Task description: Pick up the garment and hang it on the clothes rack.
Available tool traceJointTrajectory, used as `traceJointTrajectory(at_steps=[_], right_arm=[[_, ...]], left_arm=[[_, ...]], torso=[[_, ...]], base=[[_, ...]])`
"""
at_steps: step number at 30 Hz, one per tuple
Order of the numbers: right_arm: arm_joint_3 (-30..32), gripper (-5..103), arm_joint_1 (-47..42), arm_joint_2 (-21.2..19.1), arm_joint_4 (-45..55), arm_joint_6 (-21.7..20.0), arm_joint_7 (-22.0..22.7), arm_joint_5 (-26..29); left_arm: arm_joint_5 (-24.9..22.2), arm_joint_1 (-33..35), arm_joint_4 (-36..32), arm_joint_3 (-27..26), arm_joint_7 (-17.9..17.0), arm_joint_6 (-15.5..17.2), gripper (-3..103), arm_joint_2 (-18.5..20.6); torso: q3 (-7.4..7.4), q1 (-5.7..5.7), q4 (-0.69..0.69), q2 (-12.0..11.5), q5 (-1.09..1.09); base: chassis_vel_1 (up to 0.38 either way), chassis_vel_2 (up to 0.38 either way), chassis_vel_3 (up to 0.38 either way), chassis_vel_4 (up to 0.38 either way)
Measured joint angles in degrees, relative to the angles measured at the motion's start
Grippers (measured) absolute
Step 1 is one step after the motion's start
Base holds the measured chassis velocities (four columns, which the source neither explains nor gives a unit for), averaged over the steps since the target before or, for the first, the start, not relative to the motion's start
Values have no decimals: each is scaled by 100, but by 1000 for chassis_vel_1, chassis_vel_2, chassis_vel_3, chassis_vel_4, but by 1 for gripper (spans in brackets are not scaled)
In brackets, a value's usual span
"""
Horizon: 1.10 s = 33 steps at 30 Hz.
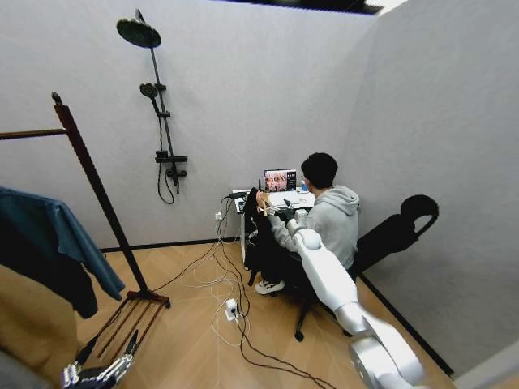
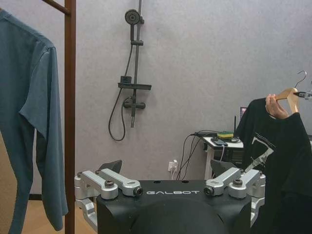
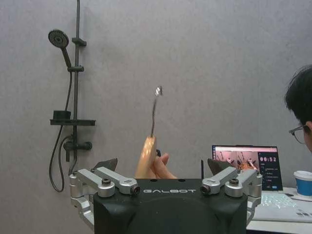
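R arm stretched fwd, right hand (image 1: 284, 213) fingers spread. Left hand (image 1: 97, 374) low, parked, fingers apart.

Head camera looks down; both wrist cameras face the shower fixture (image 2: 130, 73)

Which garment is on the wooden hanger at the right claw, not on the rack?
The black T-shirt, held up on a light wooden hanger by a person's hand at the right claw. The teal shirt hangs on the clothes rack.

Mock bathroom lab: wall shower (image 1: 154, 97), laptop desk (image 1: 284, 197).
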Motion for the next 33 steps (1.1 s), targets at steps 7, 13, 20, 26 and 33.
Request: traceJointTrajectory(at_steps=[7,13,20,26,33], right_arm=[[37,100,311,85,-764,175,-359,-350],[55,81,358,91,-876,215,-585,-376],[76,54,452,172,-1021,223,-723,-453],[82,38,470,187,-1023,238,-769,-563],[72,11,337,126,-739,250,-731,-738]], left_arm=[[0,0,0,0,0,0,100,0],[0,0,0,0,0,0,100,0],[0,0,0,0,0,0,100,0],[0,0,0,0,0,0,100,0],[1,0,0,0,0,0,100,0]], torso=[[0,0,0,0,0],[0,0,-1,0,0],[0,-1,1,0,0],[0,-1,1,0,0],[0,0,1,0,2]], base=[[0,0,0,0],[0,0,0,0],[0,0,0,0],[0,0,0,0],[0,0,0,0]])
